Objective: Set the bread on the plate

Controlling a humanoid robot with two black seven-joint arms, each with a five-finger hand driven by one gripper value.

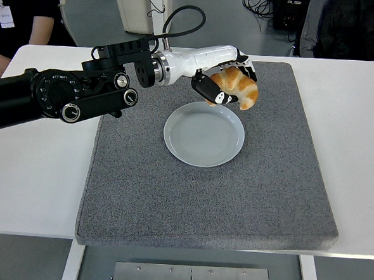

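A golden-brown piece of bread (238, 87), shaped like a croissant, is held in my left hand (227, 84), whose fingers are shut on it. The hand hangs just above the far right rim of the empty pale blue plate (204, 134), which lies in the middle of the grey mat (202, 198). My left arm reaches in from the left edge across the mat's far left corner. The right arm is out of view.
The grey mat lies on a white table (33, 168). A person in dark clothes with a badge stands at the far left (20, 15). Cables and dark equipment lie on the floor behind the table (278, 6).
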